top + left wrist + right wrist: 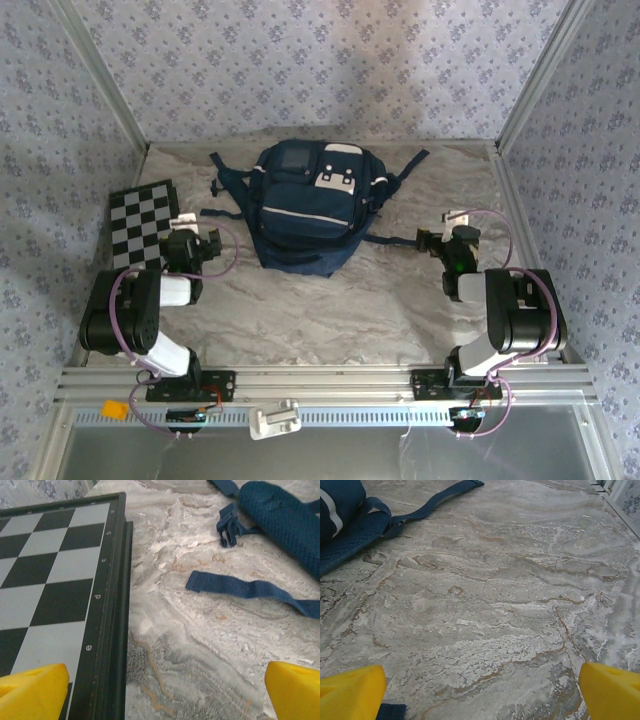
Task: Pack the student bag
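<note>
**A:** Quick one, where's the backpack (305, 205) sitting?

**B:** Upper middle of the overhead shot, lying on the marble-look table (330, 320) with its straps flopped out to both sides. The white patch end is toward the top of the frame.

**A:** And the grippers?

**B:** The left gripper (190, 238) is at centre-left, just beside the chessboard (140, 222). Jaws are spread wide, nothing in them. In its wrist view the yellow fingers (32, 692) sit in the two bottom corners, and the left one overlaps the board's dark frame. A loose strap (250, 589) lies right of centre, with a buckle (228, 526) above it.

**A:** Right side?

**B:** Same deal. The right gripper (450, 228) is at centre-right, wide apart and empty. Its wrist view has bare table between the fingers (612, 692), and a corner of the bag shows at top left.
</note>
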Robot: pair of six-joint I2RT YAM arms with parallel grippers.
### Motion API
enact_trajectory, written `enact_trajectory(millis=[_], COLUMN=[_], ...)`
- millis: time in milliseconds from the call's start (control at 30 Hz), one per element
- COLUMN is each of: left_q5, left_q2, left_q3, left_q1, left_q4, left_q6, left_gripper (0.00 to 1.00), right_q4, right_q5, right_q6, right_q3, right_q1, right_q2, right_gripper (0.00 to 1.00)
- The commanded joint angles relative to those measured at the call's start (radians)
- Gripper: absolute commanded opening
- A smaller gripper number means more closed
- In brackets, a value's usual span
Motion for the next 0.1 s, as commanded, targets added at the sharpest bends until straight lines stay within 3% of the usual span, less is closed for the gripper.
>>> enact_trajectory(millis=[0,67], left_q5=[0.017,0.018], left_q2=[0.005,0.005], left_q3=[0.015,0.016], left_q1=[0.006,0.006], left_q4=[0.059,0.056], left_q6=[-0.006,-0.004], left_gripper=[1.0,1.0], right_q4=[0.035,0.045], right_q5=[-0.023,-0.011], right_q6=[-0.008,-0.011], right_q3=[0.008,0.001], right_q1=[-0.01,-0.003], right_q2=[0.007,0.005], right_gripper=[1.0,1.0])
